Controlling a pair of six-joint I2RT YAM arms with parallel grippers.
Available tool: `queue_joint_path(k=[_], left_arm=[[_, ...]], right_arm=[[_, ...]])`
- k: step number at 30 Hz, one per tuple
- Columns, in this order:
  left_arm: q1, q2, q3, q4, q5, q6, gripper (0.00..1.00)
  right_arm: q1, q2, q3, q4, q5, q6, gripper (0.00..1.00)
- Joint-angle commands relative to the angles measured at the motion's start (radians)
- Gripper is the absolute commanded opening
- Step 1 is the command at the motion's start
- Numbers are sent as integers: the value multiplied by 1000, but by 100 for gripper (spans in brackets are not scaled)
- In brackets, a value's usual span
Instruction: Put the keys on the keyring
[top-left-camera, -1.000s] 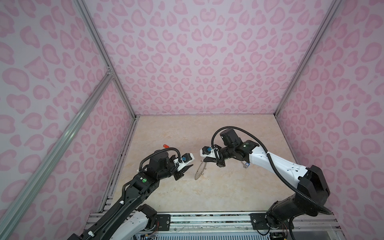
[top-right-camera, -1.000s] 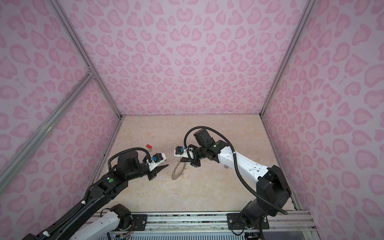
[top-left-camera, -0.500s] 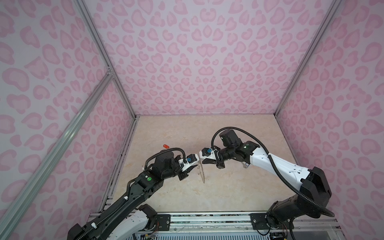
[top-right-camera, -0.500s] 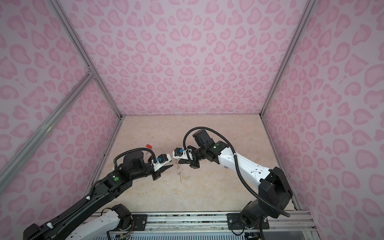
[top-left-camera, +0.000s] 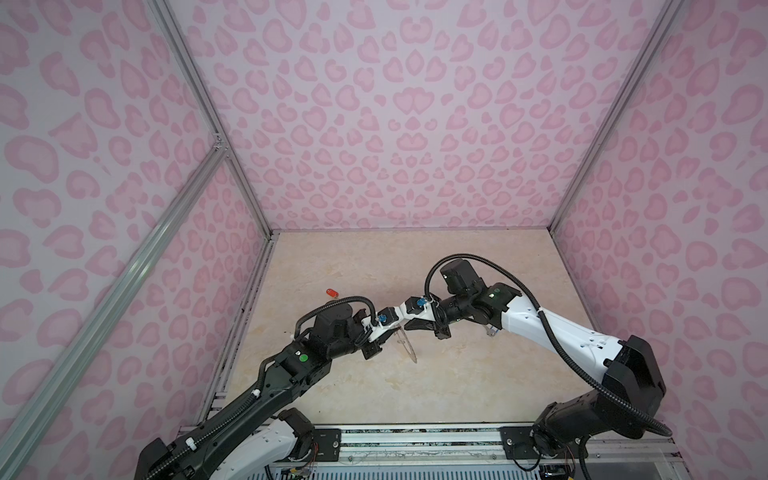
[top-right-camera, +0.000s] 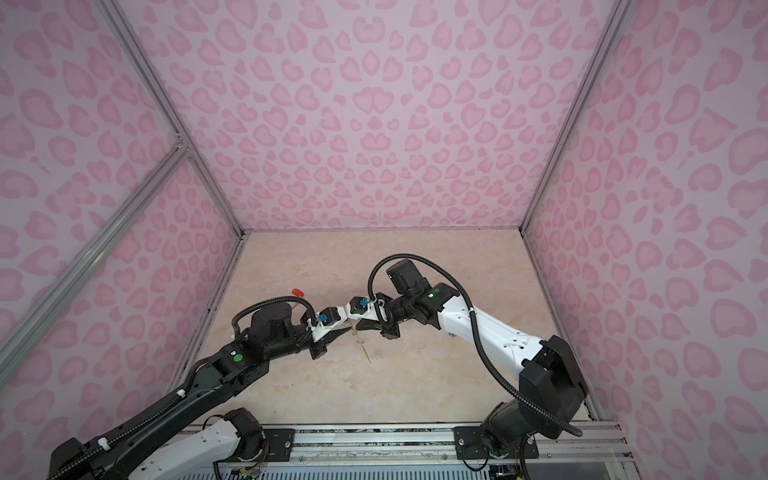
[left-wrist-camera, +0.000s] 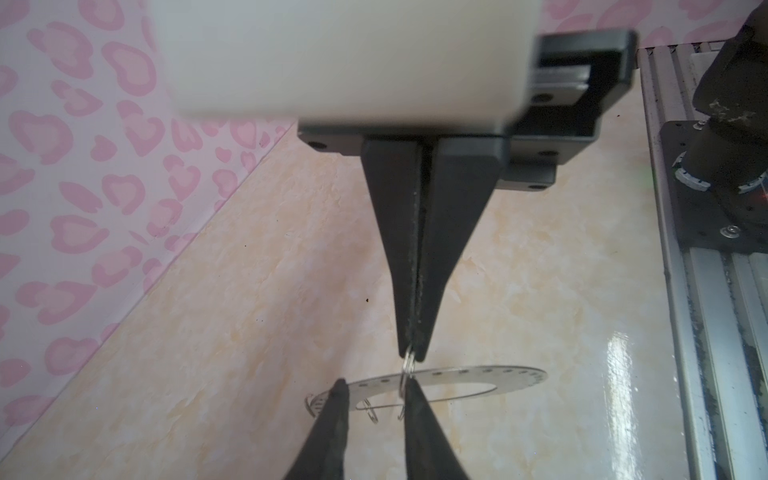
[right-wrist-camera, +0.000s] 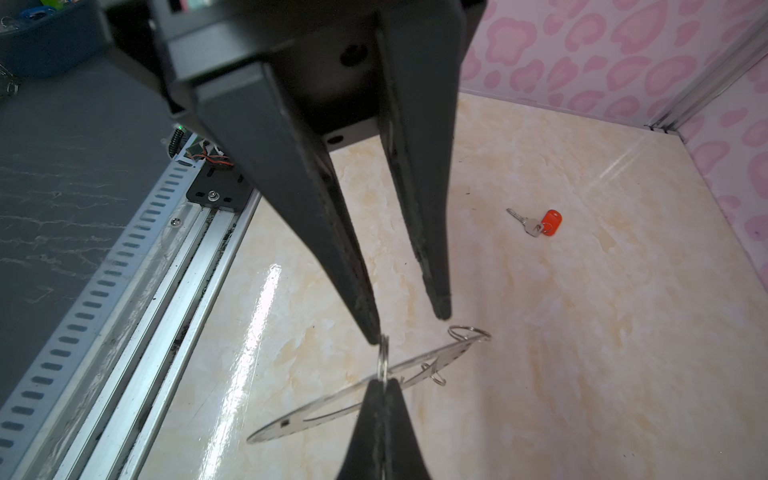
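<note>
- Grey metal keyring (left-wrist-camera: 519, 376) hangs by one small wire loop (left-wrist-camera: 408, 372), which the right jaws pinch, fully closed.
- Left jaws are partly open and empty; they are close to the disc's rim, with the loop just beside one fingertip.
- Counted: one keyring, and one orange-tagged key (right-wrist-camera: 540, 222) on the table (right-wrist-camera: 582, 374), nearer the left arm. The blue-tagged key is not clearly visible.

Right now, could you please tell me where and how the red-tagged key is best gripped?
Probably at its red-orange tag, from straight above, closing across its short width: the tag is the bulkiest part, while the thin key lies flat on the table.
</note>
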Motion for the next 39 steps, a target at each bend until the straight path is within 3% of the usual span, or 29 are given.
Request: queue_joint_path(k=[1, 14, 31, 39], left_arm=[[-6, 4, -4, 33, 0, -1, 26], [-12, 6, -11, 36, 6, 6, 25], [-21, 25, 0, 40, 36, 8, 15], [-23, 38, 6, 40, 51, 14, 4]], right_arm=[[1, -6, -7, 13, -21, 1, 0], [2, -17, -10, 6, -28, -10, 0], [2, -15, 2, 4, -47, -13, 0], [2, -21, 1, 13, -66, -25, 0]])
